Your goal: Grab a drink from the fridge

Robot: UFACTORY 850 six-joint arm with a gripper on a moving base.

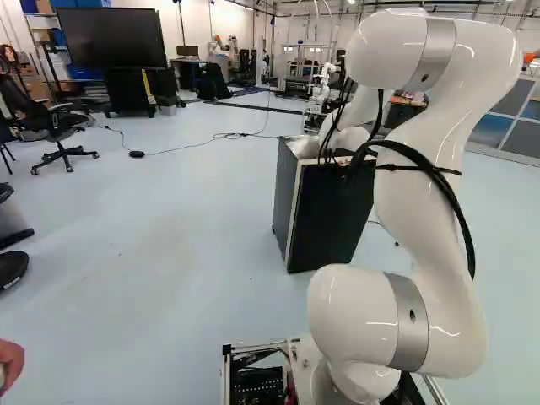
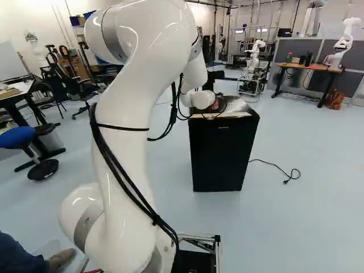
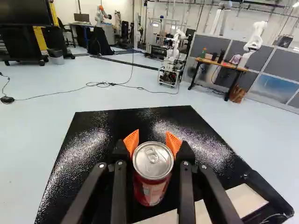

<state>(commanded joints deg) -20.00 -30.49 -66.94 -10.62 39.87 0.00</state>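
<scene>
In the right base view my gripper (image 2: 219, 103) is a small dark shape at the arm's end, over the top of the black fridge (image 2: 220, 151); its fingertips are too small to make out there. The wrist view has the gripper (image 3: 153, 143) shut on a red drink can (image 3: 152, 186) with a silver lid. Its orange pads (image 3: 132, 141) lie against the can from two sides. Under and ahead of them spreads the fridge's glossy black top (image 3: 117, 126). Whether the can's bottom rests on that surface I cannot tell.
A cream strip (image 3: 246, 200) runs along the fridge top's near edge. A cable (image 2: 277, 165) lies on the floor beside the fridge. Farther off stand a wooden table (image 2: 310, 66) and another robot (image 2: 254, 57). An office chair (image 1: 55, 126) is at the left of the left base view.
</scene>
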